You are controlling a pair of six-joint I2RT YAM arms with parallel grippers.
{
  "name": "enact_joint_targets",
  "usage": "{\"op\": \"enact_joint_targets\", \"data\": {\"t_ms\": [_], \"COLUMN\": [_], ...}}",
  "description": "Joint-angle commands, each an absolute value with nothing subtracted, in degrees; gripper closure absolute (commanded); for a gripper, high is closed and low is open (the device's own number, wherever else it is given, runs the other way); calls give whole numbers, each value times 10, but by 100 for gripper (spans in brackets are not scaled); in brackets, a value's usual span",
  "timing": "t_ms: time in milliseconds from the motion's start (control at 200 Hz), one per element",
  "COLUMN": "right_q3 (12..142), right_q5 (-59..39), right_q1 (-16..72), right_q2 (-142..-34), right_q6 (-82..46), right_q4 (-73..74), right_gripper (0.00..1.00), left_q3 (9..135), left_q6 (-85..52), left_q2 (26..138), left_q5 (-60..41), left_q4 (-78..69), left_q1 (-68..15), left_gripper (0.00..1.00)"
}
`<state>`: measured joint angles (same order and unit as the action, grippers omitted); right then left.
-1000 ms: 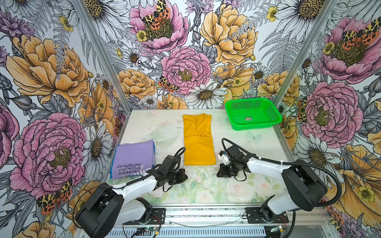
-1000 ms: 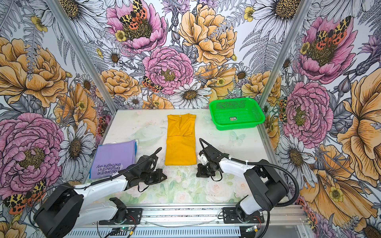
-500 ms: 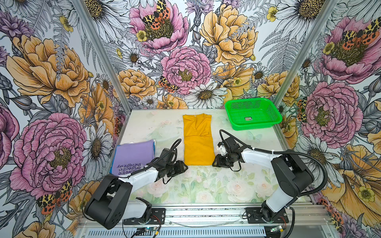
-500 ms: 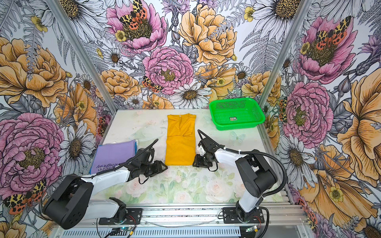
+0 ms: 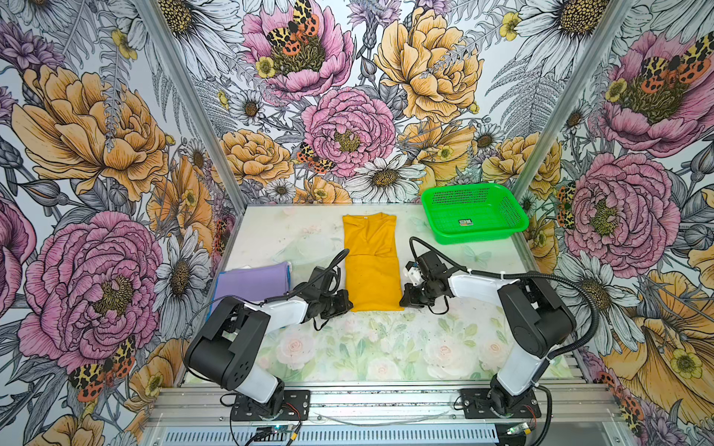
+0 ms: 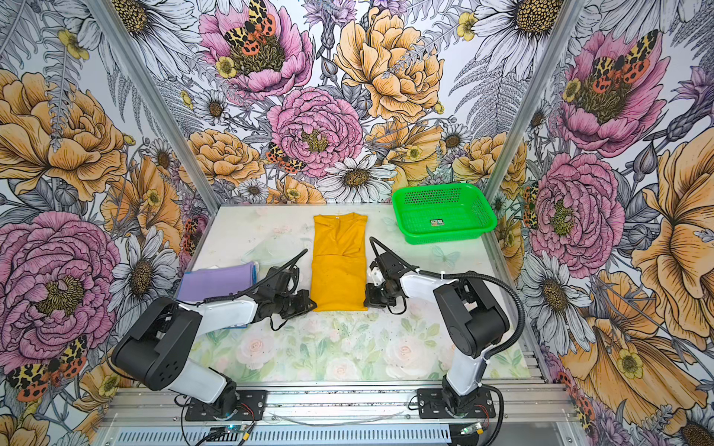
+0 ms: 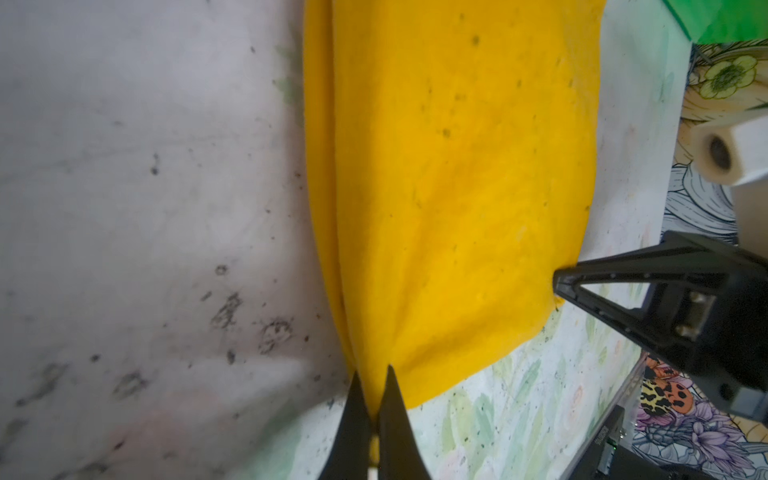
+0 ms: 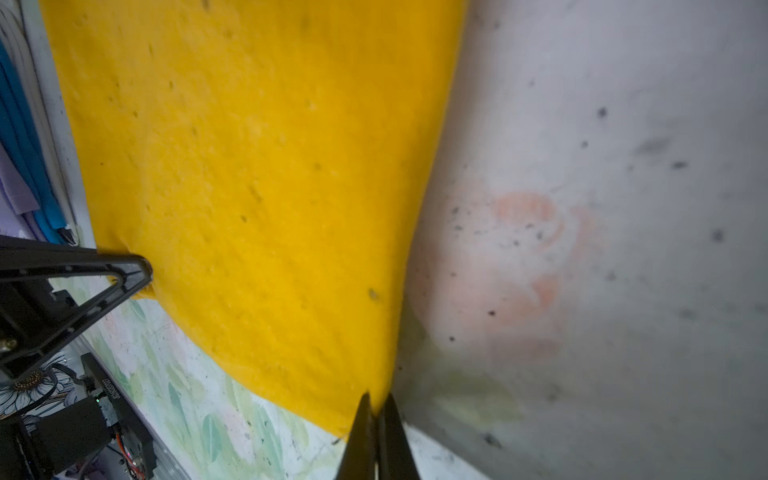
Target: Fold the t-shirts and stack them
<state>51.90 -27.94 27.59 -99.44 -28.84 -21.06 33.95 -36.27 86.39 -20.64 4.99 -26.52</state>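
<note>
The yellow t-shirt (image 6: 339,266) lies flat in the middle of the table (image 6: 347,347). It is folded into a long strip, with its neck at the far end. The left gripper (image 6: 308,305) touches its near left corner. The right gripper (image 6: 367,299) touches its near right corner. The purple t-shirt (image 6: 218,284) lies folded on the left, partly under the left arm (image 6: 228,309). A green basket (image 6: 448,236) sits in the far right corner.

A robot lab booth
Two robot arms (image 5: 479,285) are bolted to a metal rail (image 5: 386,401) at the front of a counter (image 5: 386,347), with flower walls (image 5: 96,154) close on three sides.
</note>
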Motion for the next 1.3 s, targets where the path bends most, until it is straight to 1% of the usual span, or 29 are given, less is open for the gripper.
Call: {"op": "enact_joint_targets", "data": {"t_ms": [0, 75, 255, 400, 480, 555, 645, 720, 785, 851, 941, 991, 1136, 1296], "right_q3": [475, 448, 390, 371, 373, 380, 391, 410, 430, 448, 473, 486, 540, 617], "right_q5": [-298, -310, -330, -323, -320, -318, -306, -304, -308, -320, -342, -351, -370, -387], "right_q1": [288, 304, 356, 436, 495, 526, 526, 515, 491, 458, 388, 359, 293, 244], "right_q2": [-929, -878, -748, -641, -574, -525, -499, -509, -531, -558, -601, -630, -738, -851], "right_q6": [-291, -294, -326, -360, -390, -412, -422, -418, -409, -396, -371, -356, -319, -297], "right_q4": [-225, -244, -302, -356, -372, -377, -377, -376, -376, -375, -375, -376, -375, -374], "right_gripper": [100, 100, 100, 100, 100, 100, 100, 100, 100, 100, 100, 100, 100, 100], "left_q3": [305, 289, 262, 271, 286, 301, 314, 331, 343, 345, 343, 351, 395, 458], "left_q6": [-364, -380, -447, -510, -539, -557, -565, -551, -535, -513, -481, -459, -399, -350], "left_q2": [803, 737, 522, 358, 298, 276, 288, 319, 343, 366, 407, 433, 531, 650], "left_q5": [-192, -175, -128, -83, -52, -18, 20, 31, 25, -7, -101, -130, -194, -246], "left_q4": [96, 141, 282, 392, 429, 443, 440, 436, 422, 390, 337, 324, 294, 262], "left_q1": [-291, -321, -389, -467, -519, -566, -598, -594, -574, -530, -447, -412, -336, -279], "left_gripper": [100, 100, 100, 100, 100, 100, 100, 100, 100, 100, 100, 100, 100, 100]}}
